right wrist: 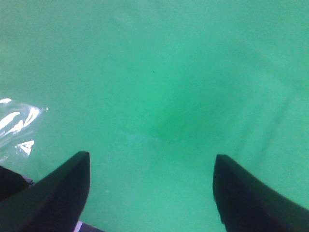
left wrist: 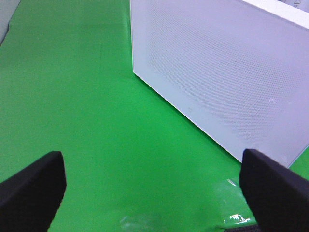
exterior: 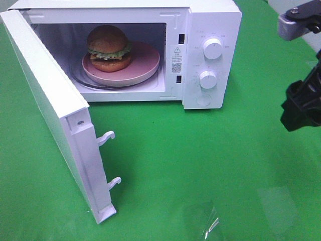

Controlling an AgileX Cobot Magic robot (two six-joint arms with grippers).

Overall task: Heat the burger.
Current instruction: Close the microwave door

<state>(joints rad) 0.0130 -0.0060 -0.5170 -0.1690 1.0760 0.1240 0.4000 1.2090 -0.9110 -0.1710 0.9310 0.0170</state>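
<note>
The round golden-bun burger [exterior: 109, 47] with lettuce and cheese sat on a round pink plate [exterior: 148, 63] inside the open white microwave oven [exterior: 213, 22]. The left pincer [left wrist: 152, 186] and right pincer [right wrist: 152, 188] stood spread, empty, over the green surface [exterior: 200, 165].

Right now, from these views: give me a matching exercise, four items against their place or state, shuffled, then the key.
Column A
1. burger
2. pink plate
3. microwave door
4. right gripper

Column B
a. open, empty, above the green mat
b. swung wide open
c. sitting on top of the plate
d. inside the microwave, carrying the burger

Pairs: 1-c, 2-d, 3-b, 4-a
</note>
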